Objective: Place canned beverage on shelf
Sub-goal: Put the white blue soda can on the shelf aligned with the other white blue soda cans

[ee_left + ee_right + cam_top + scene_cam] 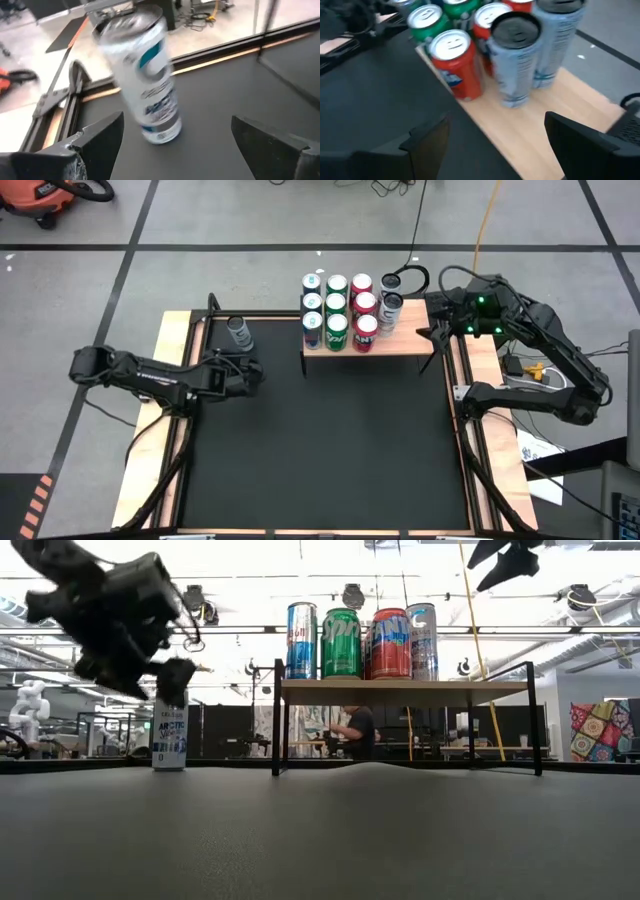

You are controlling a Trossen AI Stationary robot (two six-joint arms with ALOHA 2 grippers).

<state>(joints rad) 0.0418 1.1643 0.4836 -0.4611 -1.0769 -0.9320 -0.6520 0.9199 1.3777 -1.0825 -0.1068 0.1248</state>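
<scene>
A tall white and blue can (238,331) stands upright on its base on the black mat at the far left; it also shows in the low view (169,733) and the left wrist view (145,80). My left gripper (255,370) is open, just near of the can and above the mat, touching nothing. The shelf (400,345) stands at the far middle with several cans on it (337,310). My right gripper (432,320) is open at the shelf's right end, above the board, near two tall pale cans (517,60).
Wooden side rails (160,410) run along both sides of the black mat (320,450). Cables and a small box (530,372) lie to the right of the mat. The shelf's right end (540,125) is bare wood. A person shows in the room behind the shelf (357,732).
</scene>
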